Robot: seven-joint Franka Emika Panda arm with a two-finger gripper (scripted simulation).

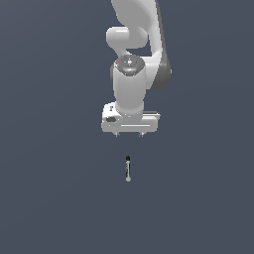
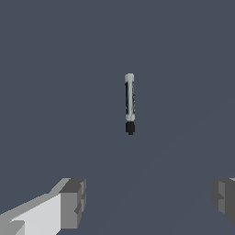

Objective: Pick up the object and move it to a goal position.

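Only one arm (image 1: pixel 133 64) and one loose thing are seen in the scene, both set against a plain dark grey-blue table (image 1: pixel 49 198).

One rod (image 1: pixel 128 168) is counted: a thin grey stick with a black tip at one end and a pale rounded end at the other. In the exterior view it lies flat on the table, nearly upright in the picture, black tip toward the arm and pale end away from it. It is placed below the arm's hand in that view, close to the midline of the hand, and it is touched by nothing.

One set of jaws (image 1: pixel 129 134) is carried at the end of the arm. Two fingers are counted in the wrist view, one pale finger with a grey pad (image 2: pixel 73 202) and a second grey pad (image 2: pixel 224 199) at the opposite edge of the picture. They are held wide apart, and nothing is held between them. The rod (image 2: pixel 130 103) is seen ahead of the gap rather than inside it, well apart from both pads, and its length is far shorter than the spread between them. In the exterior view only two small finger stubs are shown under the white hand.
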